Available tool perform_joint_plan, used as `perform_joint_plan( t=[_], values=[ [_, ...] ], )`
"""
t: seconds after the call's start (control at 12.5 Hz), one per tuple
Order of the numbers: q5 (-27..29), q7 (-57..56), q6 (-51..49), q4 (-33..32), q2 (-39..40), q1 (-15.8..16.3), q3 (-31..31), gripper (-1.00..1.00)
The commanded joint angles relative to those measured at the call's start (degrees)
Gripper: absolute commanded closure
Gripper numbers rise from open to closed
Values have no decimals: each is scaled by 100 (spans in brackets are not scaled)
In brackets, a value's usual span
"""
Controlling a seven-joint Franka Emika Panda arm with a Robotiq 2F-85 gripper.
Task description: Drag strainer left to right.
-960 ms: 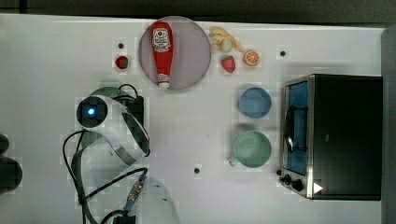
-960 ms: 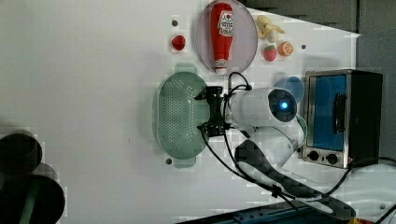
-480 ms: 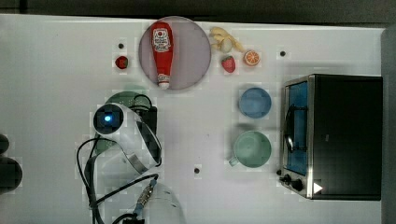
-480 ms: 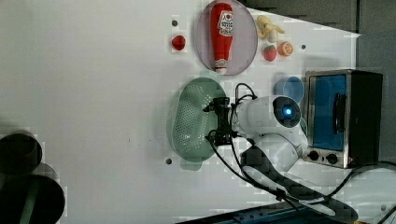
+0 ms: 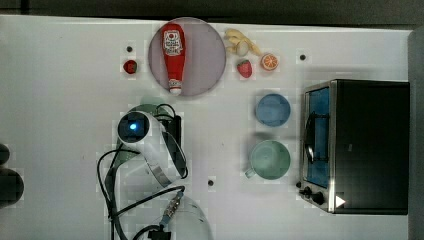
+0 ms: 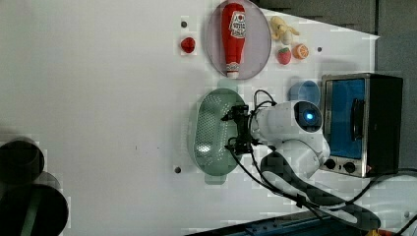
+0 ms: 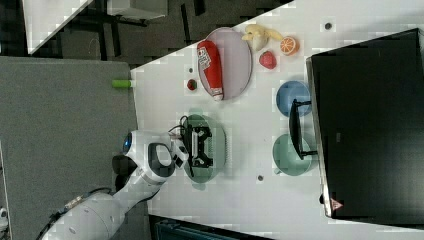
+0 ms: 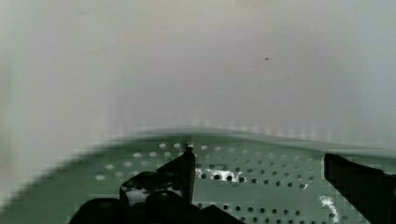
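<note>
Gripper (image 8: 259,163) hanging wide open inside strainer (image 6: 211,130); looking light, stiff, slippery plastic, best pushing against inner wall or rim.

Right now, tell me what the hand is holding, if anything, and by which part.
Nothing is gripped. The hand is open, with its fingers spread down inside the strainer, above its perforated bottom. Whether they touch it cannot be told.
</note>
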Motion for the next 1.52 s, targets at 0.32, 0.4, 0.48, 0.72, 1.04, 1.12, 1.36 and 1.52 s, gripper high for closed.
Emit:
perform_joint_plan(
  t=[0.32,0.4,0.48,0.72,1.04,1.12,1.36,1.52],
  values=[
    [-9,-982,-8,-131,-414,-173,-772,-100],
    [-9,-1138,0,-146,-423,-177,-897,-100],
    [-9,-1261,16,-160,-429,-181,-1022,-100],
    [-9,-1502,55,-202,-435,-200,-1350,-100],
    [-9,-2066,67,-205,-436,-228,-1730,-100],
    [-8,-2252,102,-205,-436,-232,-1841,-100],
    [-9,-2449,178,-206,-435,-239,-2156,-100],
    [-9,-2458,179,-209,-436,-239,-2273,-100]
  ],
)
